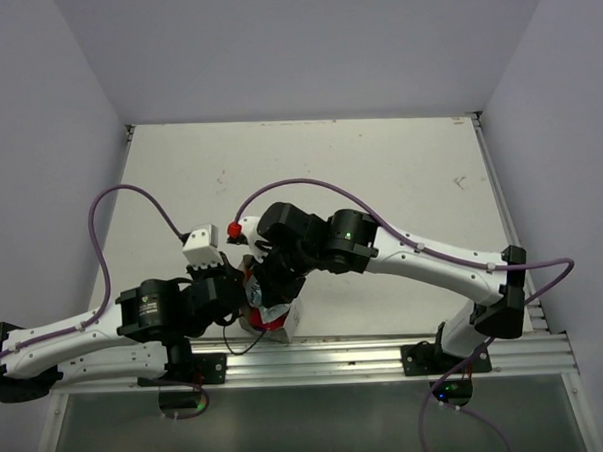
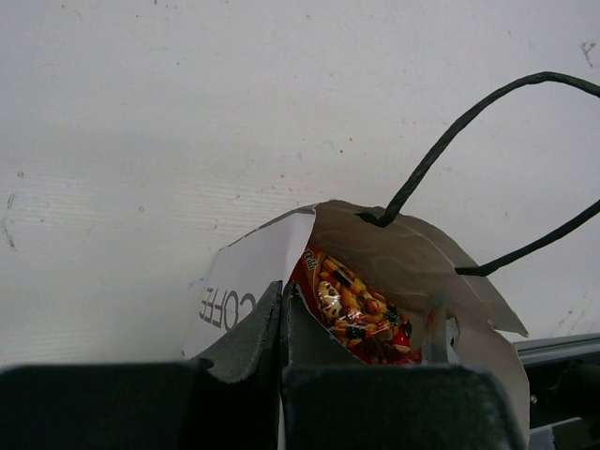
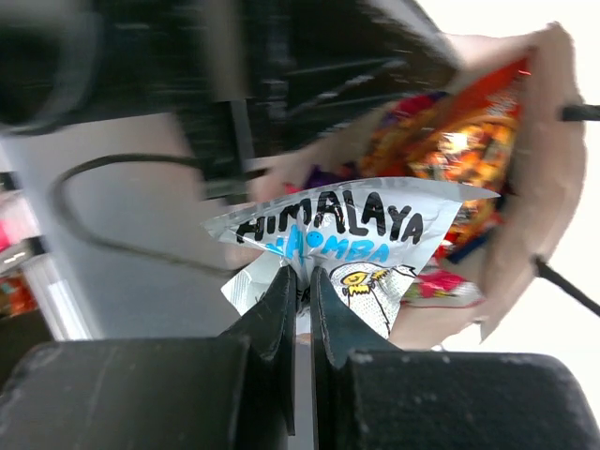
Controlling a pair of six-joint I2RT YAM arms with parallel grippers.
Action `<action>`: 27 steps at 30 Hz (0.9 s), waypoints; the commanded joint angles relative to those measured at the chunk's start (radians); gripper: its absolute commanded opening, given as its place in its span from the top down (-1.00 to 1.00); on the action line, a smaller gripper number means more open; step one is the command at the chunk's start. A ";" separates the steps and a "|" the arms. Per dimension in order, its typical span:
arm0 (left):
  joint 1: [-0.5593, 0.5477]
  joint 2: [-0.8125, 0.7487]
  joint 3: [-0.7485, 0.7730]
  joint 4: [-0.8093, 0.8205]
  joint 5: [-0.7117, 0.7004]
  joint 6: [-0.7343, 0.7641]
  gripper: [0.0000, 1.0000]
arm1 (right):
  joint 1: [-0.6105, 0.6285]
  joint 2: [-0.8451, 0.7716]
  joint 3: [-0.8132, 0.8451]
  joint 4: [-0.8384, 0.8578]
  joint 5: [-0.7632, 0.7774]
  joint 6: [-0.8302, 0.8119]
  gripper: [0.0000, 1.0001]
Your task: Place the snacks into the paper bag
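Observation:
The paper bag (image 2: 253, 272) stands open near the table's front edge, with "COFFEE" printed on its outside and black cord handles (image 2: 450, 141). My left gripper (image 2: 284, 286) is shut on the bag's rim. A red packet with colourful print (image 2: 361, 314) lies inside. My right gripper (image 3: 302, 274) is shut on a silvery packet with black "HIMALAYA" print (image 3: 347, 225), held at the bag's mouth (image 3: 525, 187). In the right wrist view the red packet (image 3: 459, 141) and a pink packet (image 3: 436, 281) show inside. From above, both grippers meet over the bag (image 1: 286, 327).
The pale table (image 1: 379, 173) lies beyond the bag, with walls on three sides. An aluminium rail (image 1: 367, 355) carrying the arm bases runs along the near edge, right in front of the bag. Purple cables (image 1: 130, 198) loop over both arms.

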 commanded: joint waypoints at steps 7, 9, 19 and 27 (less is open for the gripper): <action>-0.004 -0.003 0.016 0.060 -0.022 0.011 1.00 | -0.002 0.071 0.019 -0.022 0.156 -0.052 1.00; -0.004 -0.003 0.016 0.060 -0.020 0.011 1.00 | -0.001 0.082 0.037 -0.014 0.170 -0.054 0.96; -0.004 -0.008 0.000 0.067 -0.015 0.013 1.00 | 0.002 0.009 0.288 -0.119 0.208 0.003 0.17; -0.004 -0.003 0.005 0.090 -0.020 0.036 1.00 | 0.002 -0.071 0.114 -0.117 0.262 0.110 0.28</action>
